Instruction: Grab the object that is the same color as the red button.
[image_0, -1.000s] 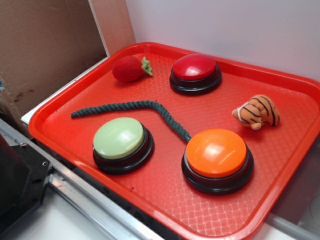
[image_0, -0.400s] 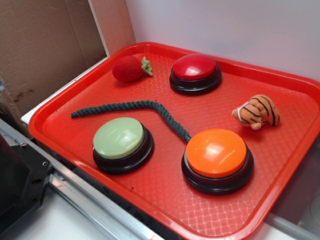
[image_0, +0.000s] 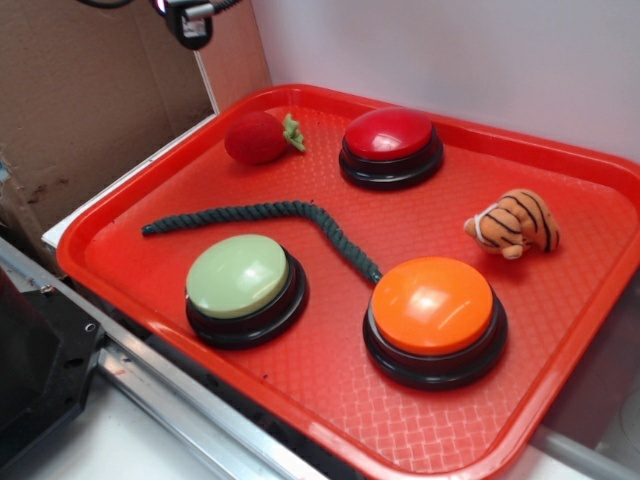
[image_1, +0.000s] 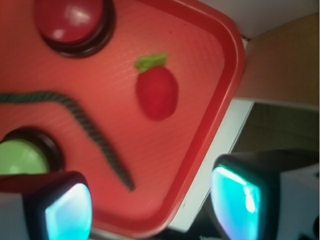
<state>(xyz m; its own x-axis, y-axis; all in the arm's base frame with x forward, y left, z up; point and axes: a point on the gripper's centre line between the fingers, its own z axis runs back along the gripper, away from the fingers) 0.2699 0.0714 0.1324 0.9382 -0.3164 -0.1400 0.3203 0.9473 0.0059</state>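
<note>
Exterior and wrist views. Your hand (image_1: 150, 200) is high above the far-left part of the tray (image_0: 560, 150), and only a small dark part of the arm shows at the top left edge of the exterior view. In the wrist view its two fingers (image_1: 67, 212) stand wide apart with nothing between them, so the hand is released. One finger hangs over the tray, the other over the white bench (image_1: 220, 150) just outside the red rim.

From left to right on the tray you see:

- One dark green rope (image_0: 270, 215), lying in a loose curve from the left side toward the middle.
- One pale green button (image_0: 240, 277) at the near left, its black base resting on the tray.
- One strawberry (image_0: 258, 138), red plush with a green leafy top, lying on its side at the far left corner. It is well apart from the hand and touches no other thing.
- One red button (image_0: 390, 135) at the far middle, near the strawberry and to its right.
- One orange button (image_0: 432, 305) at the near right, with the rope's end close to its base.
- One striped tiger (image_0: 515, 225), orange plush, at the right side.

In all you count three buttons, two plush toys and one rope. A brown cardboard panel (image_0: 90, 100) stands behind the tray at the left.
</note>
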